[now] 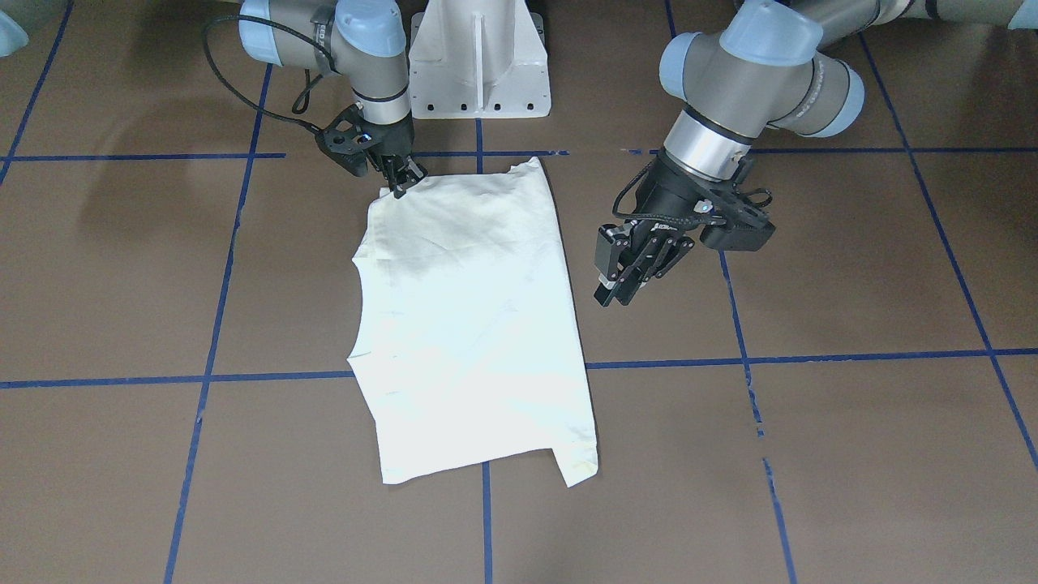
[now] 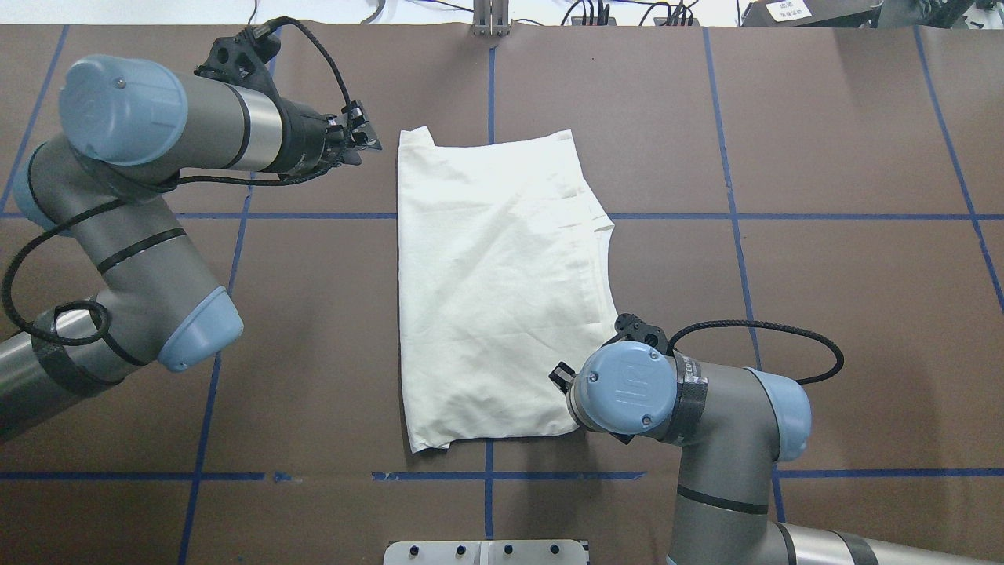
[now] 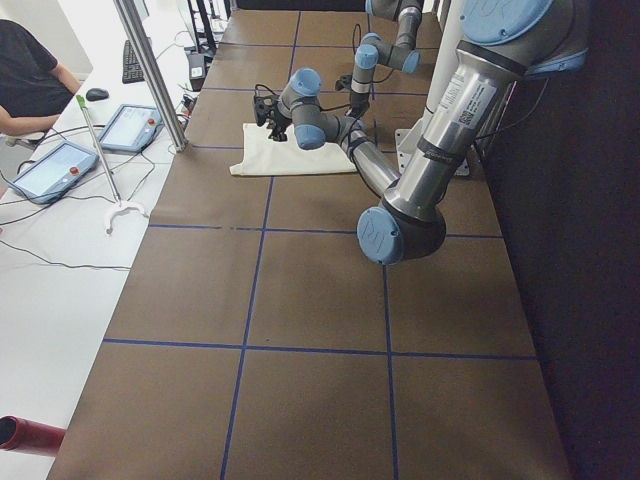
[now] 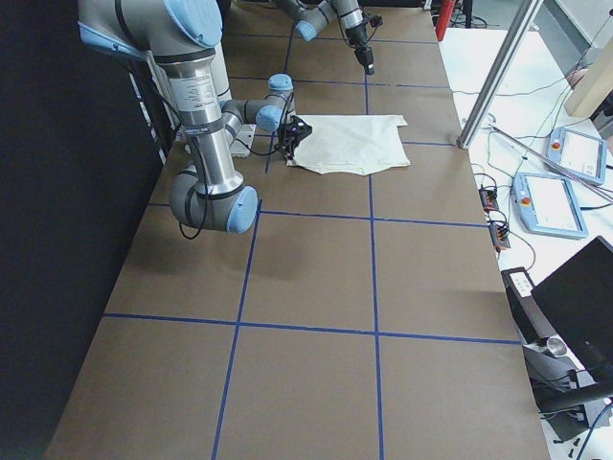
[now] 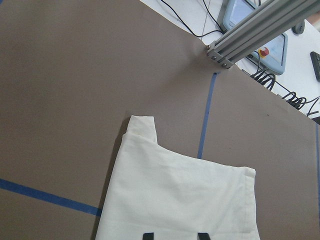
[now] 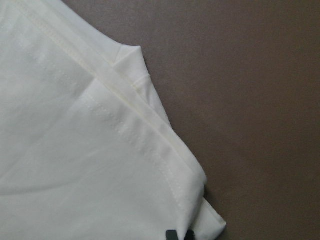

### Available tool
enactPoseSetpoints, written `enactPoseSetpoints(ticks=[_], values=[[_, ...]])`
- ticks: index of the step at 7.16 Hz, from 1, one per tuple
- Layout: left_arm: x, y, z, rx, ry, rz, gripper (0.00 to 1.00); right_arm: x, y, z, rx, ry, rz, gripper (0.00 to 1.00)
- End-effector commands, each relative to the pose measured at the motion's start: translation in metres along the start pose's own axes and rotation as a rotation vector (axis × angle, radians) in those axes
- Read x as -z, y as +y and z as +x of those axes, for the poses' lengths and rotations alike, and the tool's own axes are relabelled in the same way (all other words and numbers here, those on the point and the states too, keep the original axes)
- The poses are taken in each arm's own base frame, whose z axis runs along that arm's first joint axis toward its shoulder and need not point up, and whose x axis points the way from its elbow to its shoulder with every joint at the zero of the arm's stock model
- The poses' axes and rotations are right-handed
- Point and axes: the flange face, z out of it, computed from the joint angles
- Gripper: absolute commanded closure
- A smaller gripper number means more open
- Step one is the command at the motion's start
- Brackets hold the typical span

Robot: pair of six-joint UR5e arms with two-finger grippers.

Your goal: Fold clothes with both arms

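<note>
On the left side of the brown table (image 2: pixel 823 314), the left gripper (image 2: pixel 362 141) hangs in the air just beside the far left corner of the shirt (image 2: pixel 494 275). Its two fingers (image 5: pixel 147 235) are spread apart and hold nothing, and cloth lies flat below them. I think it is there so it can drop down and grab the near left corner. In the middle of the table, the shirt lies flat with its plain white side up, so no picture shows on it. It is folded into a long shape that runs from far to near, and a small flap (image 2: pixel 416 137) pokes out at the far left corner. The job looks about half done to me. On the right, the right gripper (image 1: pixel 403 180) is down low at the near right corner of the shirt. Its fingers look squeezed shut on the edge of the cloth there. I think it holds that corner so both arms can lift the shirt and fold it over once more. If only one corner goes up, the shirt may twist and go crooked.
</note>
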Motion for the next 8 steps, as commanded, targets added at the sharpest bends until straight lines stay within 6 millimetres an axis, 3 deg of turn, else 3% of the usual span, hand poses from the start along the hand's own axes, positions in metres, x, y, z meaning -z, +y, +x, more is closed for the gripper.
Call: enactPoseSetpoints(ticks=[1, 2, 4, 5, 7, 8], values=[[-0.004, 0.056, -0.032, 0.123, -0.035, -0.078, 0.58, 0.023, -0.001, 0.005, 0.001, -0.035, -0.021, 1.0], [-0.002, 0.098, -0.06, 0.177, -0.072, -0.134, 0.57, 0.026, -0.009, 0.019, 0.001, -0.031, -0.02, 1.0], [-0.014, 0.198, -0.075, 0.266, -0.096, -0.147, 0.53, 0.025, -0.006, 0.02, 0.004, -0.03, -0.032, 1.0], [-0.018, 0.234, -0.083, 0.253, -0.119, -0.191, 0.48, 0.025, -0.006, 0.019, 0.005, -0.038, -0.038, 1.0], [-0.023, 0.294, -0.097, 0.266, -0.208, -0.258, 0.46, 0.025, -0.006, 0.019, 0.005, -0.041, -0.038, 1.0], [-0.025, 0.298, -0.098, 0.265, -0.216, -0.26, 0.46, 0.025, -0.006, 0.019, 0.005, -0.04, -0.039, 1.0]])
